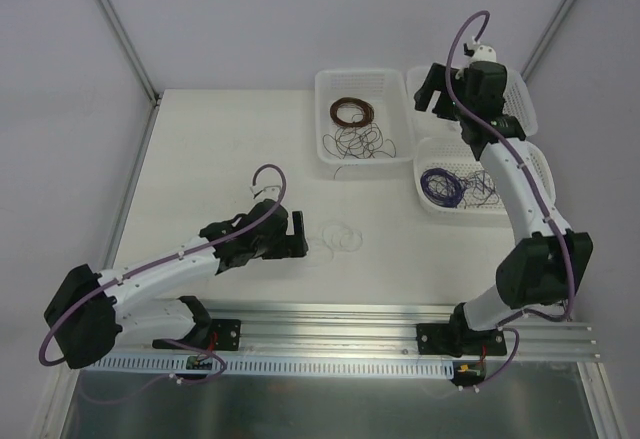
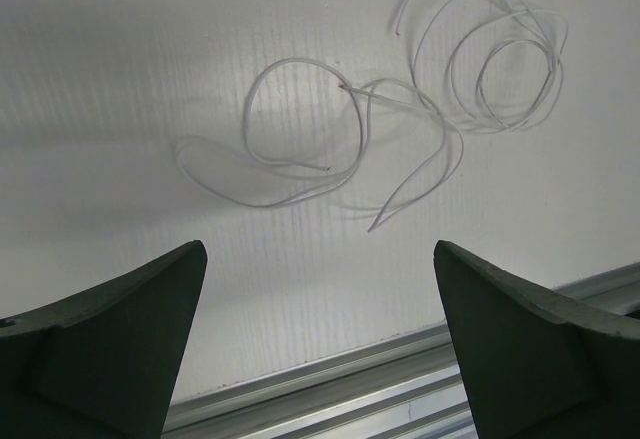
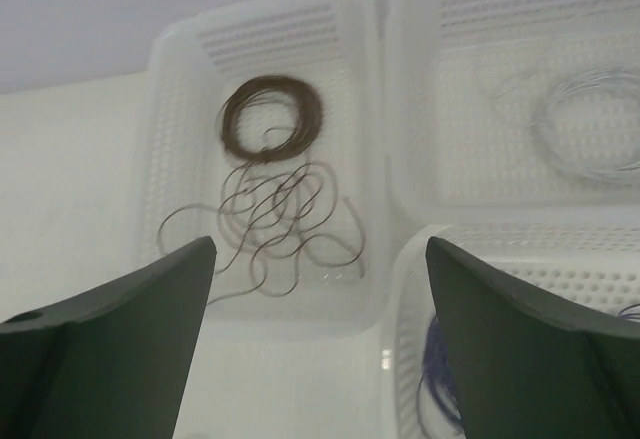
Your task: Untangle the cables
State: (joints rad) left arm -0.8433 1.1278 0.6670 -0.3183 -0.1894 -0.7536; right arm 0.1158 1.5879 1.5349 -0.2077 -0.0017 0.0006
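The cables lie as loose dark strands in the left white basket, below a neat brown coil. One strand hangs over the basket's front wall. In the right wrist view the same strands sprawl under the brown coil. More thin dark strands lie beside a wound purple coil in the lower right basket. My right gripper hangs open above the baskets, holding nothing. My left gripper is open low over the table, nothing between its fingers.
Thin white wires lie in loose loops on the table just right of the left gripper. A third basket at the back right holds a pale wire loop. A metal rail runs along the near edge.
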